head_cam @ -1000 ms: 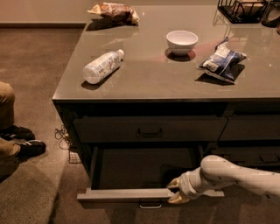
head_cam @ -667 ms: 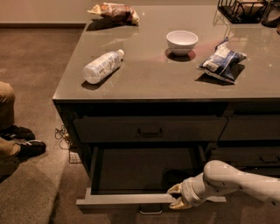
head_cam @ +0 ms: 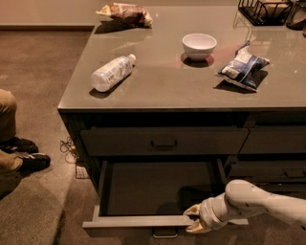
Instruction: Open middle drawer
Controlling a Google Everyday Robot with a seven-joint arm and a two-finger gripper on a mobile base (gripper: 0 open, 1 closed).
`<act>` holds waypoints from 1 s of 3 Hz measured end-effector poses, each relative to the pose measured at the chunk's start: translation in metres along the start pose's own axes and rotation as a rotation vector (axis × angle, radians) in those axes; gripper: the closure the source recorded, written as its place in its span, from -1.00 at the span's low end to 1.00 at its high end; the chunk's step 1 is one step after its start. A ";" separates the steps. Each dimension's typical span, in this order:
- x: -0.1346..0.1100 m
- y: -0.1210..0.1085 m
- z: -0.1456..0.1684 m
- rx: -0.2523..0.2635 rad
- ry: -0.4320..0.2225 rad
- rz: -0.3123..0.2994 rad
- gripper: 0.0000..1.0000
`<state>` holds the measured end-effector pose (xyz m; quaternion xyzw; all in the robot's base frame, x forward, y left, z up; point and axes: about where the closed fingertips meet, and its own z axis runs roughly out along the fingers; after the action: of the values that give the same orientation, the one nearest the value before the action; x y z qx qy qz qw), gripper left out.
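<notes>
Since a second ago the middle drawer has come further out: its front panel sits lower in the camera view, nearer the bottom edge, and more of the dark inner box shows behind it. Most of that travel came early; across the last stretch the front barely shifted. The gripper rode down with the panel and is at the panel's top edge, right of centre and just above-right of the small pull handle, which it isn't using. One tan fingertip shows above the lip and the other below it, and they are opening to let go of the drawer front. The white arm comes in from the lower right corner of the view. The top drawer above is closed, handle untouched. Nothing on the counter has moved: bottle lying on its side near the left edge, white bowl mid-surface, blue snack bag toward the right edge, brown bag at the far left corner, wire basket at the far right corner. A person's shoe is on the floor at left. Judgement: the drawer is open most of the way and the task is nearly done or done; what's left is at most to finish letting go.
</notes>
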<state>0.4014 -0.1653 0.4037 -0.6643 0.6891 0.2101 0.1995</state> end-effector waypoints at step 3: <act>0.000 0.000 0.000 0.000 0.000 0.000 -0.91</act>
<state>0.4015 -0.1647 0.4037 -0.6643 0.6890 0.2101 0.1996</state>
